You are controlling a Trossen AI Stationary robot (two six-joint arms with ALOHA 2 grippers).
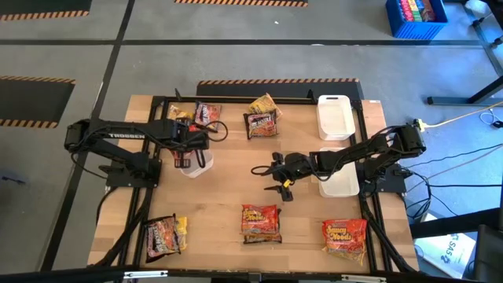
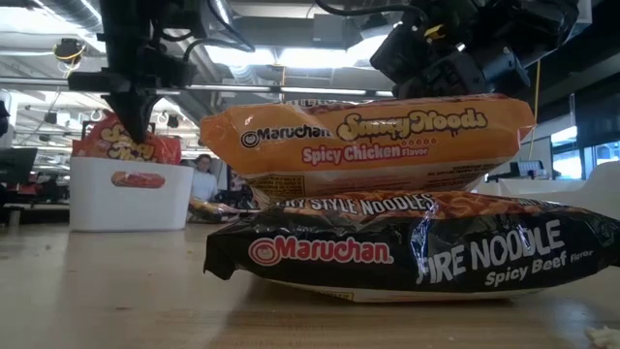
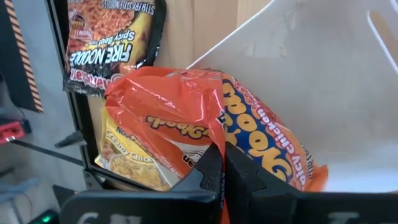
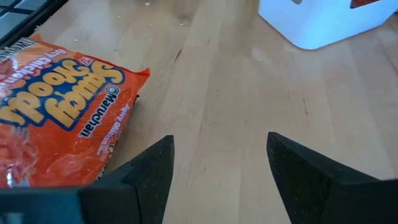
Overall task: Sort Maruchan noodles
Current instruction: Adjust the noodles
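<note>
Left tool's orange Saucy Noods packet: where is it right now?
In the left wrist view the orange Saucy Noods packet is pinched in the shut left tool over the white bin; in the high view, table's left-centre.

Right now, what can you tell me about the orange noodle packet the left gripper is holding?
The orange Spicy Chicken packet is shiny, crinkly plastic, folded where the left gripper pinches it shut. It hangs crumpled over the white bin, partly above a yellow Creamy Chicken packet on the table behind.
</note>
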